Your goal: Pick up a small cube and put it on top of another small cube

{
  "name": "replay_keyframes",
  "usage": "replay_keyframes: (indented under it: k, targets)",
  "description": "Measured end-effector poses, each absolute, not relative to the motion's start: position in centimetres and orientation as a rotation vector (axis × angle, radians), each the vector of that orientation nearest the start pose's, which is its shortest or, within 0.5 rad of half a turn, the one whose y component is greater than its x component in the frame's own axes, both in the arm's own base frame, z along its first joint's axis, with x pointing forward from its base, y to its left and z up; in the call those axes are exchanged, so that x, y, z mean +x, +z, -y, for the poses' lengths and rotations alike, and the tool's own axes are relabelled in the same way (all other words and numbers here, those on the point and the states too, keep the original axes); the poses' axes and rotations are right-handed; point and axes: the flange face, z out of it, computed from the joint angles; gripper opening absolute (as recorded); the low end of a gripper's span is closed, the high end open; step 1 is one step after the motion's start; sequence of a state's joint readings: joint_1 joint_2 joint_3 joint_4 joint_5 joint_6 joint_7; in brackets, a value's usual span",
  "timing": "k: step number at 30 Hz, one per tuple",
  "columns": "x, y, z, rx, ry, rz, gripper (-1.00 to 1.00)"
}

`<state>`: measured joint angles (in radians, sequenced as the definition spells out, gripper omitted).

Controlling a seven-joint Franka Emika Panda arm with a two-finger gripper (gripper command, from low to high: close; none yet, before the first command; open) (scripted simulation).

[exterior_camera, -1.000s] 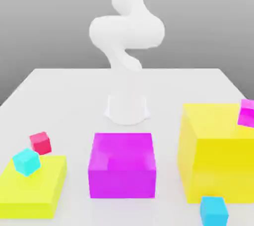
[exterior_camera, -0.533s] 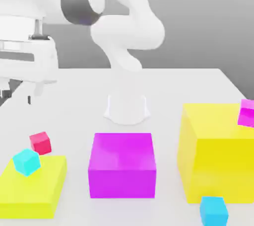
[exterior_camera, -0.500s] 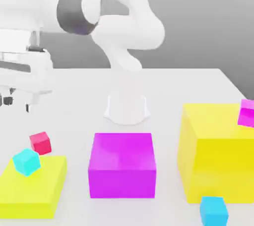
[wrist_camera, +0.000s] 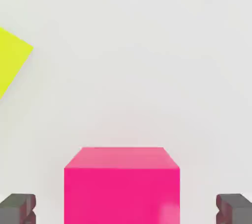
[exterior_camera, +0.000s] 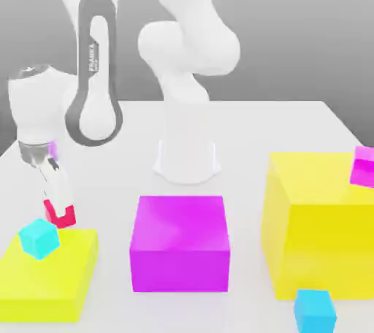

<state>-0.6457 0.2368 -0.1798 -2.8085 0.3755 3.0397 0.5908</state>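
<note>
A simulated test scene, clearly: a bare white worktop [exterior_camera: 292,127] against a blank grey backdrop, a white robot arm [exterior_camera: 186,54] bolted at its middle, and flat-coloured toy blocks like the big magenta block [exterior_camera: 179,242] scattered about.

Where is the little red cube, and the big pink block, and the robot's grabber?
Red cube [wrist_camera: 121,186], hand view, its front face.
Big pink block [exterior_camera: 180,251], exterior view, its front face.
Grabber [wrist_camera: 126,209], hand view, between its fingertips.
</note>
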Motion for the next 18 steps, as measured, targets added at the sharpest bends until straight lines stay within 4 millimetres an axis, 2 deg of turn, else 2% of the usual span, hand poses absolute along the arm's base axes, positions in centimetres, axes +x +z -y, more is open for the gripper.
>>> replay_keyframes:
  k: [1, 2, 9, 18]
  targets:
    - [21.6, 13.5, 28.4, -1.972, -0.005, -2.449, 0.0]
    - [21.5, 13.1, 28.3, -1.97, -0.003, -2.449, -1.0]
    - [21.6, 13.1, 28.3, -1.969, -0.002, -2.449, -1.0]
    - [21.7, 17.9, 28.6, -1.975, -0.012, -2.449, -1.0]
